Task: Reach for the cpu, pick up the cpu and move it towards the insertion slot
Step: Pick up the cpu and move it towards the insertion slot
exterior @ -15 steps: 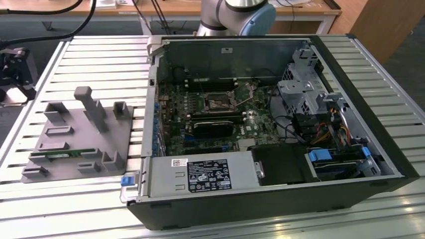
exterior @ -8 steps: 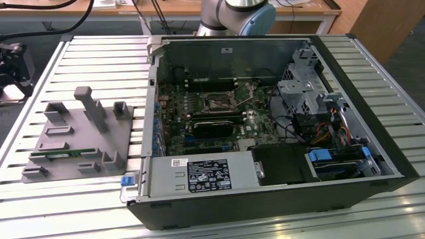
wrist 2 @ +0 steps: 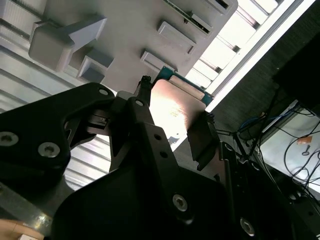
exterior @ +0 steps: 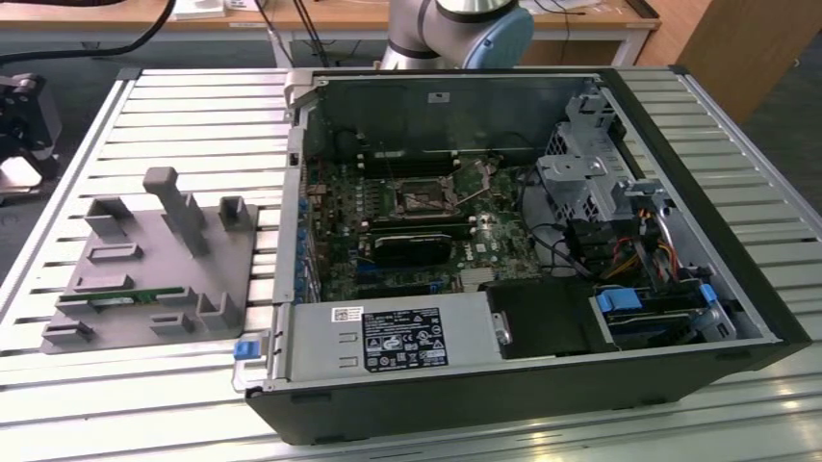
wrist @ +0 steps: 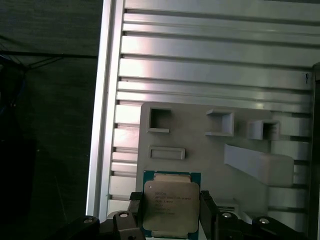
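Exterior view's left: grey fixture plate (exterior: 141, 274) on the slatted table (exterior: 192, 106), w/ a green memory stick (exterior: 126, 299) lying in it. My pincer (wrist: 171, 215) is by that plate's left edge, clenched on the cpu (wrist: 169, 200). In both wrist views my fingers (wrist: 208, 212) sit one on each side edge, metal top facing the first wrist cam. The chip looks lifted off the plate, but I can't tell by how much.

Moving right: the pc case (exterior: 514, 385) lies open, w/ its case wall (exterior: 298, 192) standing between plate and board. Past that, mid-board, is the insertion slot (exterior: 422, 199), a dark square in a silver frame, well apart from where I'm holding. Further right are the drive cage (exterior: 578, 178) and loose cables (exterior: 629, 255).

What could go wrong, imo:
- The grip is only on two thin edges, so a jolt or quick swing could let the chip twist or slip out.
- Carrying too low would clip the case wall and knock the cpu askew.
- Coming in tilted or off-centre at the slot could land a corner on the frame or lever, and the contacts won't forgive that.
- Drifting too far right would snag the cables.
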You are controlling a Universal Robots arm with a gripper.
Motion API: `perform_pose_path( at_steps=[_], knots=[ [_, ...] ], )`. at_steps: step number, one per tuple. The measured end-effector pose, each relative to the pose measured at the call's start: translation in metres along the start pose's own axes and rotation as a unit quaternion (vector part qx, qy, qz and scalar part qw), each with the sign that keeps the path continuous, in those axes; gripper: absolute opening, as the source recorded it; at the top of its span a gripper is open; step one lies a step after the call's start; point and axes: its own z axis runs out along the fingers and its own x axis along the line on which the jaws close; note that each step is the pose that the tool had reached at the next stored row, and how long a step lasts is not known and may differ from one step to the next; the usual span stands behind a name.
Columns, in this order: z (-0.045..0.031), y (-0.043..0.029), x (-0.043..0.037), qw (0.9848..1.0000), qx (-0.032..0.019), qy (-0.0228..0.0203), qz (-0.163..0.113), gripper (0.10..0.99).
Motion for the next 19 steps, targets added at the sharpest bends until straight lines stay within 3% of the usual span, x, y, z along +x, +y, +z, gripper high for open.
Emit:
perform_pose_path(
  at_steps=[9, 19],
  knots=[
    [-0.0102, 0.0007, 0.0001, 1.0, 0.0, -0.0001, 0.0, 0.541],
    [-0.0314, 0.0021, 0.0002, 1.0, 0.0009, 0.0, 0.0, 0.541]
  ],
)
